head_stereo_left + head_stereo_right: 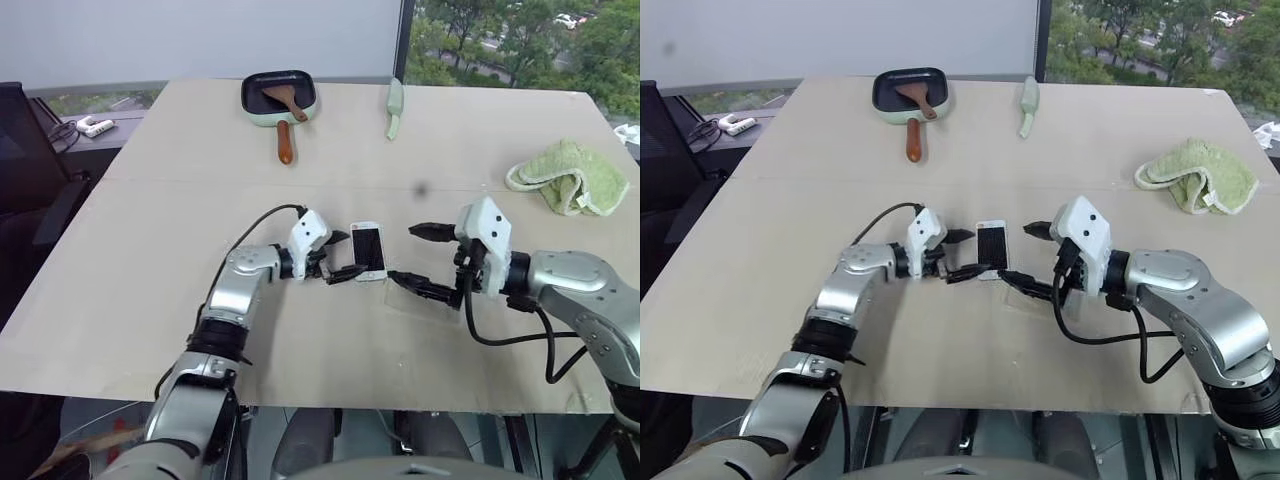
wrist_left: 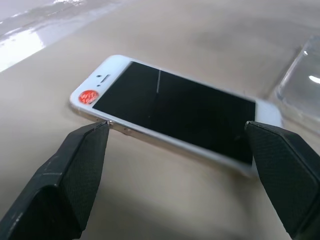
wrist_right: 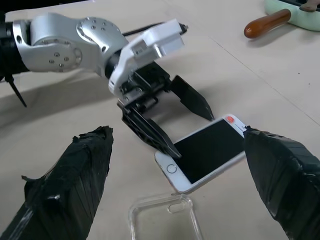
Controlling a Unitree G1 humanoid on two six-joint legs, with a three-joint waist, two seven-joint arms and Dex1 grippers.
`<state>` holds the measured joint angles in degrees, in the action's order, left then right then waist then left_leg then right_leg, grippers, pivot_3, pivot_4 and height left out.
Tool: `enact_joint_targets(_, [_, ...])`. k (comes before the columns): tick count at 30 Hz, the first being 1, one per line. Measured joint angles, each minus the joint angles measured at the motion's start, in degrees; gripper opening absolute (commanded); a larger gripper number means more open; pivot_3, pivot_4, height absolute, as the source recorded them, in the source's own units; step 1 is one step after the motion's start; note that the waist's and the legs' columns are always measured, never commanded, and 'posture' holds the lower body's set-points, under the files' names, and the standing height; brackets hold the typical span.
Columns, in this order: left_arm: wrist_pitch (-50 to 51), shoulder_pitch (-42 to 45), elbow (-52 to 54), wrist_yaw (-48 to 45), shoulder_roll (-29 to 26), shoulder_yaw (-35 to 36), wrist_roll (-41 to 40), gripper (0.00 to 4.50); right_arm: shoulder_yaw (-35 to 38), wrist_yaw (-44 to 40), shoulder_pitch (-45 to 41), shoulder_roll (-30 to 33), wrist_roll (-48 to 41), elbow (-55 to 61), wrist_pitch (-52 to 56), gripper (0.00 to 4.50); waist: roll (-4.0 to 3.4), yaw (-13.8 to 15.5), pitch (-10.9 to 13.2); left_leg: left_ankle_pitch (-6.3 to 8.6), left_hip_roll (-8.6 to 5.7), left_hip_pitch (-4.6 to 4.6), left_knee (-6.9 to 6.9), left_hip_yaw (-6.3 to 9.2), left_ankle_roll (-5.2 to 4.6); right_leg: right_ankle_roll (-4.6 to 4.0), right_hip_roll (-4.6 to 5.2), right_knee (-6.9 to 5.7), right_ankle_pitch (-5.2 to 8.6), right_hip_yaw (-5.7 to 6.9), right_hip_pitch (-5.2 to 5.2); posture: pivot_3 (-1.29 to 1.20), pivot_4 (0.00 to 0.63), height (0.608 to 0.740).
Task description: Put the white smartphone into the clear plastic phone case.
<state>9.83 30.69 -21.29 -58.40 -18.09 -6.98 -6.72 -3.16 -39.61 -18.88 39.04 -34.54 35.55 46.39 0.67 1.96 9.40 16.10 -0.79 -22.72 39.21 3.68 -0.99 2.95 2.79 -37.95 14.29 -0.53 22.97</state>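
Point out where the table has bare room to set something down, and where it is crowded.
Free: the wide strip of table between the frying pan and the left gripper, and the stretch between the green utensil and the green cloth. Crowded: the middle, where both open grippers, right gripper included, flank the white smartphone and the clear plastic phone case.

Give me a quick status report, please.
Left gripper open, straddling white smartphone. Right gripper open over clear case. Phone flat, uncased. Nothing in the way.
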Motion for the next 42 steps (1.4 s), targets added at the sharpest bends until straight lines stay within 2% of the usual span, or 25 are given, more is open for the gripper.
enact_joint_targets(4, [0.64,-0.32,1.21,4.21,2.61,-0.85,0.72,4.50,0.00,0.20,-0.02,0.18,-0.18,0.15,0.41,4.42,0.00,-0.06,0.00,0.00,0.00,0.00,0.00,-0.01,0.00,0.00,0.00,0.02,0.00,-0.02,0.00,0.00,0.150,0.740])
enact_joint_targets(12, [2.22,-3.12,6.11,6.14,0.82,-1.45,0.16,4.50,-0.01,0.80,-0.02,0.60,-0.08,0.53,1.04,4.42,0.00,-1.52,0.00,0.00,0.04,0.04,-0.03,-0.01,0.00,0.00,-0.01,0.01,0.00,-0.04,0.00,0.00,0.150,0.740])
enact_joint_targets(19, [8.52,-7.07,14.67,0.48,-10.47,1.77,-4.68,4.50,-0.19,0.70,0.37,0.68,0.41,0.46,0.75,4.42,-0.04,-2.68,0.05,0.00,0.21,0.02,-0.14,-0.02,0.01,0.00,-0.04,0.01,0.00,-0.07,0.11,0.00,0.150,0.740])
enact_joint_targets(25, [10.54,-8.70,16.70,-3.80,-15.08,0.69,-5.72,4.50,-0.34,0.09,1.04,0.59,0.75,-0.06,-0.35,4.42,-0.04,-2.36,0.06,0.00,0.19,0.01,-0.14,-0.08,0.01,0.00,-0.02,0.04,0.00,-0.11,0.11,0.00,0.150,0.740])
enact_joint_targets(35, [7.13,-3.57,12.28,-2.22,-12.13,-4.36,-0.35,4.50,-0.44,0.01,1.33,0.58,1.72,-0.53,-0.68,4.42,-0.05,-1.26,0.05,0.00,0.08,0.02,-0.09,-0.07,0.01,0.00,-0.01,0.00,0.00,-0.11,0.08,0.00,0.150,0.740])
enact_joint_targets(42, [3.07,2.72,1.75,4.76,-3.23,-5.56,3.35,4.50,-0.36,0.71,1.52,0.39,1.54,0.00,-0.41,4.42,-0.06,0.46,0.04,-0.07,-0.02,0.08,0.15,0.13,-0.08,0.04,0.05,0.08,-0.01,0.06,-0.25,0.00,0.150,0.740])
